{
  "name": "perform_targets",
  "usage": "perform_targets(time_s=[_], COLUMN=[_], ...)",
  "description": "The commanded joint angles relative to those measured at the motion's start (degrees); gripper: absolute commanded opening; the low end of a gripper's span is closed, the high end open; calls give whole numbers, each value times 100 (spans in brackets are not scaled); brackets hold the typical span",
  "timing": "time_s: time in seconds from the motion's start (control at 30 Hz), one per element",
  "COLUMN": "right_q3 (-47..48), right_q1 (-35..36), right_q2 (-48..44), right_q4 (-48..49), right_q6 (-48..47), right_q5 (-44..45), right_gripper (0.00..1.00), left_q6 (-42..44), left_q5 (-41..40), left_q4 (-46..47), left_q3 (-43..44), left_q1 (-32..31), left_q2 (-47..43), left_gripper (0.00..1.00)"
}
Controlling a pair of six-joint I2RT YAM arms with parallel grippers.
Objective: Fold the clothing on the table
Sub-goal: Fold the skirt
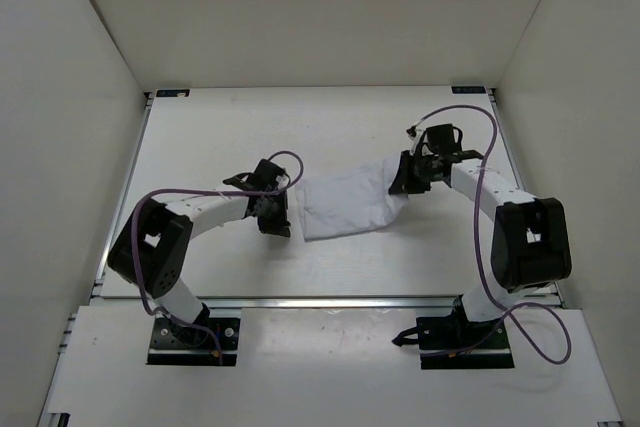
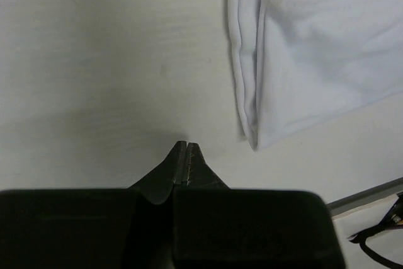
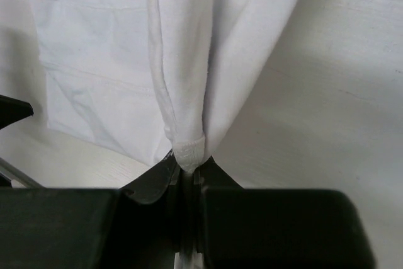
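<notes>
Only one clothing (image 1: 345, 207) piece lies on the table (image 1: 220, 137). Of two grippers, the right gripper (image 3: 187, 167) pinches its bunched edge, and the left gripper (image 2: 187, 147) sits closed and empty just beside it.

Overhead view over whole table (image 1: 200, 137) — both wrist views close on clothing (image 1: 345, 207).

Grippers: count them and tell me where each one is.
2. The left gripper is shut, empty, over the table just left of the clothing. The right gripper is shut on a bunched fold at its right end. None hidden.
</notes>
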Motion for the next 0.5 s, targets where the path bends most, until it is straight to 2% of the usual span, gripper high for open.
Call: perform_targets(time_s=[0.0,0.33,0.47], right_q3=[398,1259,1672], right_q1=[188,926,1190], right_q2=[-30,216,383], right_q4=[-448,-843,-844], right_q6=[-328,-284,-92], right_q5=[392,420,342], right_gripper=[0,0,0], left_q6=[-306,-649,-1043], left_q5=[139,298,201], left_q4=[447,1203,1590], left_q3=[-51,344,266], left_q1=[-210,-175,-192], left_q2=[-35,774,889], left_gripper=[0,0,0])
